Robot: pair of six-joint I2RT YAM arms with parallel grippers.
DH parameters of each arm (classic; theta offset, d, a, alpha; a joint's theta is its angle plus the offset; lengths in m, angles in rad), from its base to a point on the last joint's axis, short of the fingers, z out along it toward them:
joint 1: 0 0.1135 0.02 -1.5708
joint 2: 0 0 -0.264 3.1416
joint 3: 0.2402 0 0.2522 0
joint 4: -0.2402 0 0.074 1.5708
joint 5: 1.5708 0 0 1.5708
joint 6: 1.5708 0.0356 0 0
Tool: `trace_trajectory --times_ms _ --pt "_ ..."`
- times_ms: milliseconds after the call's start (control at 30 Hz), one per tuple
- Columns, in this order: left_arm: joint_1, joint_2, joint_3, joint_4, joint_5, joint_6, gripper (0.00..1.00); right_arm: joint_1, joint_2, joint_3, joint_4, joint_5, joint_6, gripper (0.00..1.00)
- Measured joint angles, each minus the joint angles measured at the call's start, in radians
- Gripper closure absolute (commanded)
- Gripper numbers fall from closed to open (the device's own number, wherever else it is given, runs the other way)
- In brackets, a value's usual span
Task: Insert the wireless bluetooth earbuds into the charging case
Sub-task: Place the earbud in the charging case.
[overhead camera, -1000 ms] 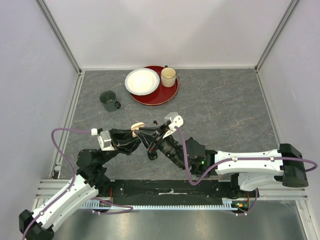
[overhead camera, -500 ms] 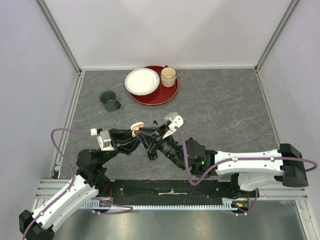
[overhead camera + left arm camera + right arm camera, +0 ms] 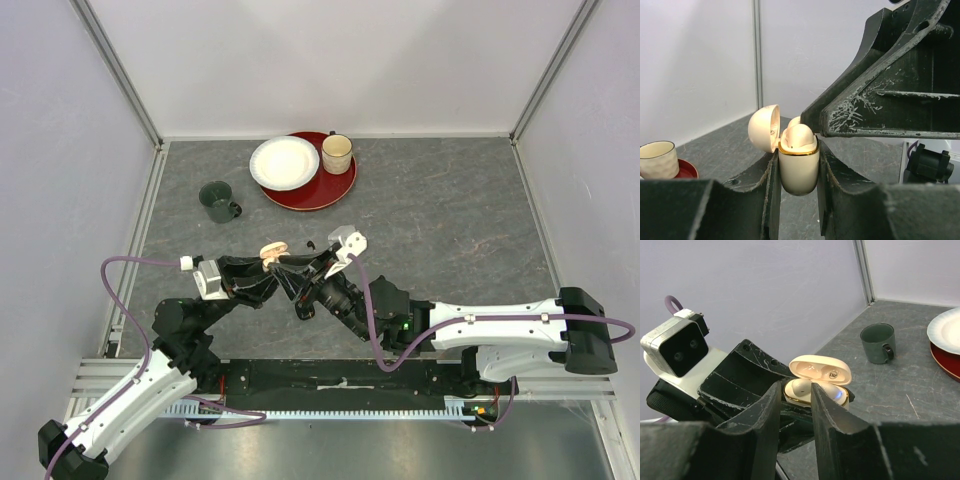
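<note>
You are getting bright, even light; soft shadows are lying on the bench (image 3: 450, 220), the right tool (image 3: 795, 390) blurring up close.

No legible text is being shown; one tiny dark mark (image 3: 833, 374) inside the charging case (image 3: 816, 386) lid is being left unread.

The charging case (image 3: 799, 167) is pinkish-beige with a thin gold rim, and the earbud (image 3: 799, 137) in it has the same beige. The left gripper (image 3: 797, 155) and right gripper (image 3: 795, 390) are black with pale scratches. The table (image 3: 450, 220) is grey and marbled; the mug (image 3: 217, 200) dark green, the plate (image 3: 284, 162) white, the tray (image 3: 333, 190) red, the cup (image 3: 337, 153) cream, the cable (image 3: 130, 261) purple
</note>
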Motion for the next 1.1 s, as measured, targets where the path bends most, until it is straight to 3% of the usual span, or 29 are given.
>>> trace_trajectory --times_ms 100,300,400,500,633,867,1100 --pt "0.000 0.000 0.000 0.001 -0.002 0.000 0.98 0.000 -0.006 0.000 0.000 -0.004 -0.003 0.60" --pt "0.000 -0.004 0.000 0.014 0.000 0.000 0.98 -0.003 -0.045 0.000 0.010 -0.003 -0.040 0.45" --pt "0.000 -0.016 0.000 0.017 -0.001 0.000 0.98 -0.005 -0.075 0.000 0.008 0.000 -0.052 0.27" --pt "0.000 -0.024 0.000 0.017 -0.001 0.000 0.98 -0.005 -0.109 0.000 -0.002 0.039 -0.045 0.17" --pt "0.000 -0.032 0.000 0.016 -0.001 0.000 0.98 -0.005 -0.143 0.002 -0.056 0.116 -0.032 0.11" --pt "0.000 -0.033 0.000 0.014 0.002 0.000 0.98 -0.080 -0.123 0.169 -0.393 0.182 0.060 0.08" --pt "0.000 -0.006 0.012 -0.007 0.063 0.000 0.98 -0.304 -0.073 0.335 -0.690 -0.086 0.196 0.03"
